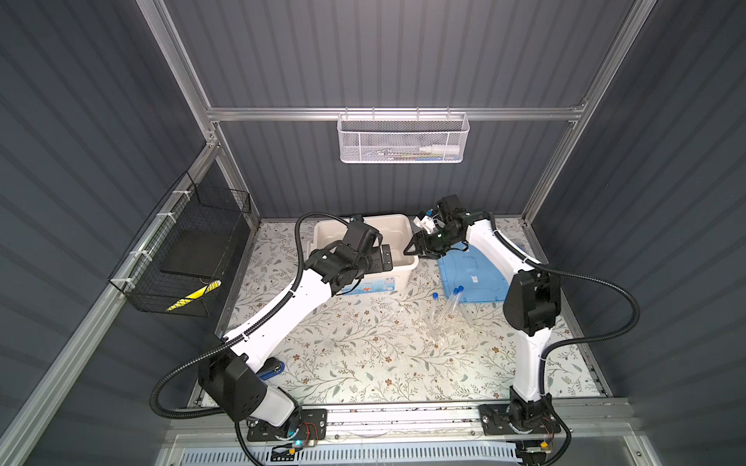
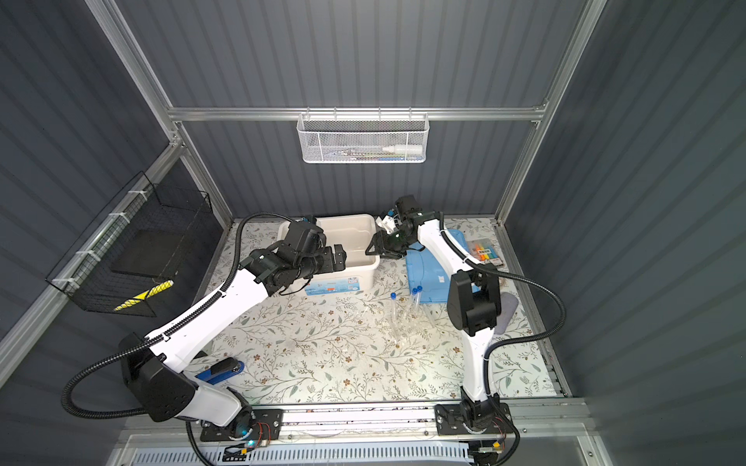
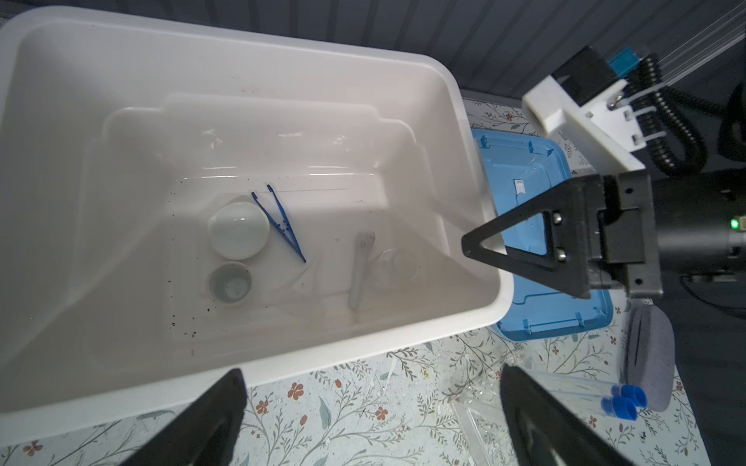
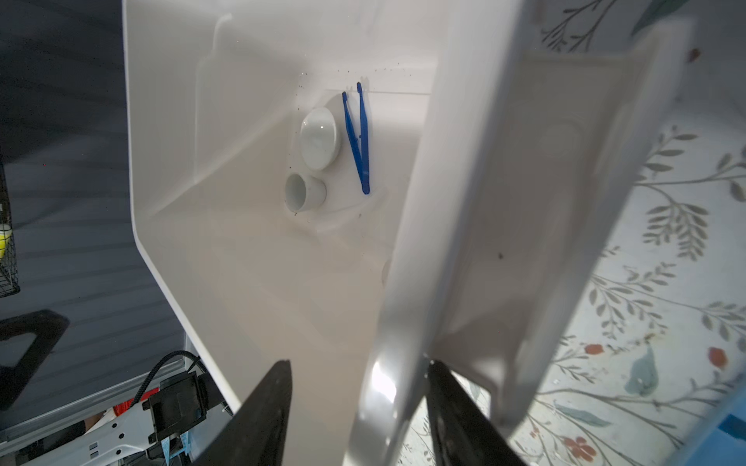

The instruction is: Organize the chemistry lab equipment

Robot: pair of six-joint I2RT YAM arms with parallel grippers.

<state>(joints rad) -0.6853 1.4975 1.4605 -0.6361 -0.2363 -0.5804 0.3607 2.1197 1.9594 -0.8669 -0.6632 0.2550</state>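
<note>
Your right gripper (image 4: 361,363) sits at the right end of the white bin (image 4: 193,193). One finger is inside the wall and one outside, so the jaws straddle the rim, but you cannot tell whether they actually pinch it. Your left gripper (image 3: 371,369) hangs near the bin's front rim, jaws spread wide with nothing between them. On the bin floor the dark blue tweezers (image 3: 282,226) lie flat with their long axis slanting across the floor. Their two parted tips are beside the larger white dish (image 3: 238,230), and the joined end points toward the white pestle (image 3: 358,274). A smaller white cup (image 3: 229,282) stands just beside the dish. The pestle also lies flat, apart from the tweezers, with a small clear glass piece (image 3: 393,264) just beside it. Outside the bin, three blue-capped test tubes (image 1: 448,306) lie on the flowered table (image 1: 363,363), long axes running front to back and caps toward the back. Two of the caps stop short of the front edge of the blue lid (image 1: 472,266). The clear plastic near the tubes' other ends is too faint to make out. Your right arm's elbow (image 1: 531,302) stands just right of the tubes and its forearm crosses above the lid. A pack of coloured markers (image 2: 482,252) and a grey cloth (image 2: 508,310) lie beyond that arm.
</note>
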